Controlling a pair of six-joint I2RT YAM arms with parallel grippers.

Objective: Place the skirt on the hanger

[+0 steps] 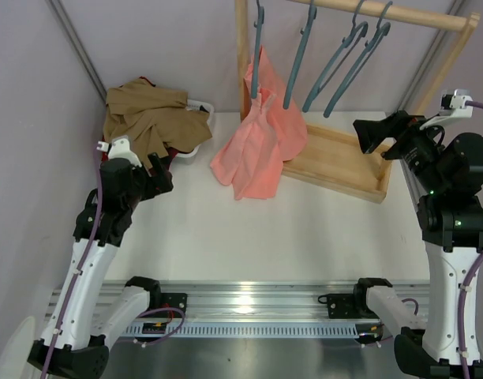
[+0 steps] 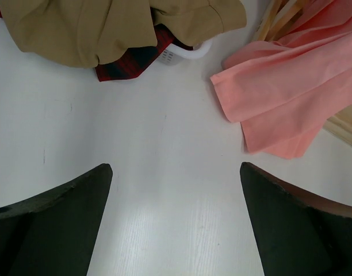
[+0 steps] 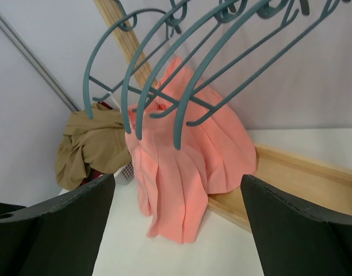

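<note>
At the far left of the bench (image 1: 249,237) the tan skirt (image 1: 147,114) lies bunched in a heap over a white basket (image 1: 202,108), hiding most of it. A red-and-black plaid cloth (image 2: 130,60) shows from under the skirt's front edge. The left end effector (image 1: 159,170) hovers just in front of this pile. Its fingers (image 2: 61,218) are spread wide with only bare bench between them, and they are not touching the skirt.

Right of the basket, a pink garment (image 1: 257,146) hangs down from the leftmost of the grey-blue hangers (image 1: 298,59), with its hem spilling onto the bench. The hangers hang in a row from the rail of a wooden rack (image 1: 336,158), and the other three are bare.

At the far right, the right end effector (image 1: 368,134) is raised beside the rack and points toward the hangers. It is also wide open and holds nothing.
</note>
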